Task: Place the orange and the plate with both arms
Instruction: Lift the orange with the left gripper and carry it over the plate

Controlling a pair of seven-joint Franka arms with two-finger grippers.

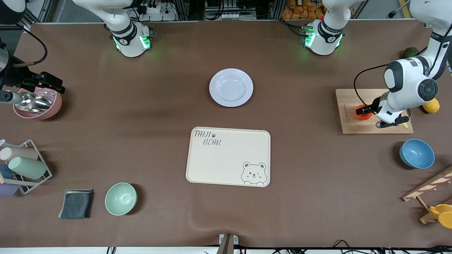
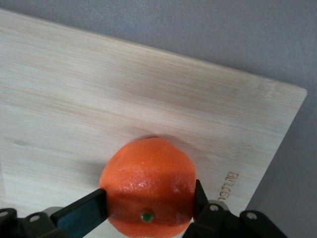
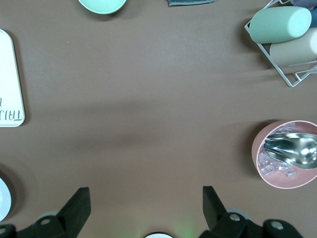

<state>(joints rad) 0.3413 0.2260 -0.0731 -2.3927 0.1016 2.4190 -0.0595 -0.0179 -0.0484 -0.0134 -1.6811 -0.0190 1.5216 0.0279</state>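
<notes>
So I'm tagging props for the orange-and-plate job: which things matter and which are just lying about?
Job:
orange, on cutting board, in shut left gripper
plate
open right gripper, waiting

Lying about:
bear tray
blue bowl
green bowl
pink bowl
grey cloth

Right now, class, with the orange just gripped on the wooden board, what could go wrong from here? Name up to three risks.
1. The left gripper is shut on the orange high on its round sides, so the fruit may slip out when lifted.
2. Squeezing could bruise it.
3. The right gripper waits open over bare table, away from the plate; the two arms may crowd each other near the tray.
</notes>
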